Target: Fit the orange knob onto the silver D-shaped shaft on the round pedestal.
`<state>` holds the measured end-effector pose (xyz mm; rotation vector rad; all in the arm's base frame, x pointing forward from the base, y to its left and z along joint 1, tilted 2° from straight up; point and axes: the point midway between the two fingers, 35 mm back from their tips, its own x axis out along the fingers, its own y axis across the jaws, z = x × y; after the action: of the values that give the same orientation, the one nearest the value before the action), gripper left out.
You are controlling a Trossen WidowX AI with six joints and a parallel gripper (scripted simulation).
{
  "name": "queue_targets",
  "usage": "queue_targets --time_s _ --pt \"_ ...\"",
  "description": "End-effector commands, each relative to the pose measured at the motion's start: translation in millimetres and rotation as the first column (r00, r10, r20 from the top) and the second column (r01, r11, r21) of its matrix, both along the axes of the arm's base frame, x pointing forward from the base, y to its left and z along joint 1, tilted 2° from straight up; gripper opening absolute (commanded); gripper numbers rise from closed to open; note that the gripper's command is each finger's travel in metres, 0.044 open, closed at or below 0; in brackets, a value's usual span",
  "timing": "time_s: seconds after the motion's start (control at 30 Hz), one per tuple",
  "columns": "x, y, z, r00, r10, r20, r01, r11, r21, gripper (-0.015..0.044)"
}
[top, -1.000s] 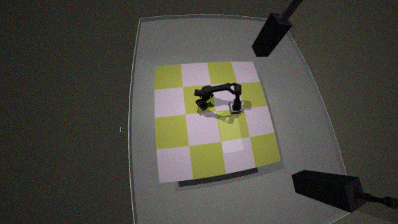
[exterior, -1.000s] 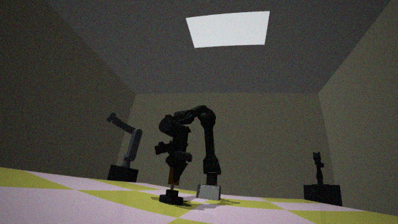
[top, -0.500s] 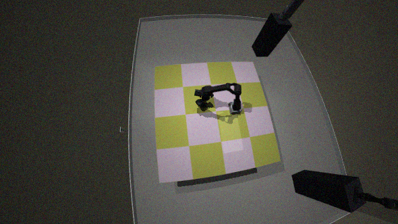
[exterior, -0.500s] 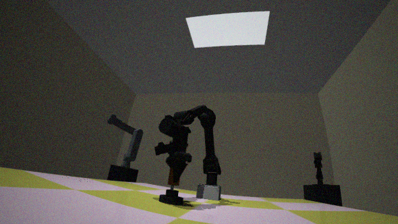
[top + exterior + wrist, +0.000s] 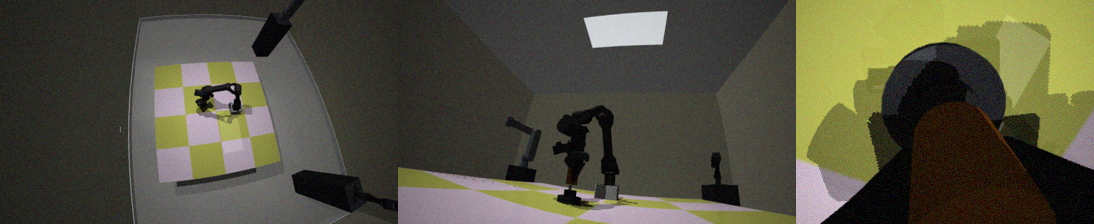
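The orange knob (image 5: 571,177) (image 5: 956,170) hangs upright below my gripper (image 5: 572,170) (image 5: 957,151), which is shut on it. In the top view my gripper (image 5: 203,104) is a small dark shape and the knob cannot be made out. The silver shaft (image 5: 570,187) shows as a short piece between the knob's lower end and the dark round pedestal (image 5: 569,200) (image 5: 988,92). The knob's lower end is at the shaft's top, with a gap above the pedestal. Whether the shaft's tip is inside the hole cannot be told. The hole and both flat sides are hidden.
My arm's base (image 5: 235,108) (image 5: 607,191) stands beside the pedestal on the yellow and pink checkered top (image 5: 172,131) (image 5: 516,202). Two other arms on dark blocks (image 5: 272,35) (image 5: 325,189) (image 5: 521,173) (image 5: 720,194) stand off to the sides. Shadows fall around the pedestal.
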<state>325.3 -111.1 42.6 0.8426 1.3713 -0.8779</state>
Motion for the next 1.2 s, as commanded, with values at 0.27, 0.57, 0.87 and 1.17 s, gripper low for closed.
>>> queue_targets --time_s 0.27,0.57,0.87,1.17 --pt "0.7 -0.4 -1.5 0.981 -0.192 0.008 0.192 0.981 -0.002 0.0000" --pt "0.4 -0.6 -2.7 0.981 -0.192 0.008 0.192 0.981 -0.002 0.0000" --pt "0.3 -0.7 -3.2 0.981 -0.192 0.008 0.192 0.981 -0.002 0.0000" --pt "1.1 -0.7 1.8 0.969 -0.245 0.009 0.245 0.970 -0.001 0.0000"
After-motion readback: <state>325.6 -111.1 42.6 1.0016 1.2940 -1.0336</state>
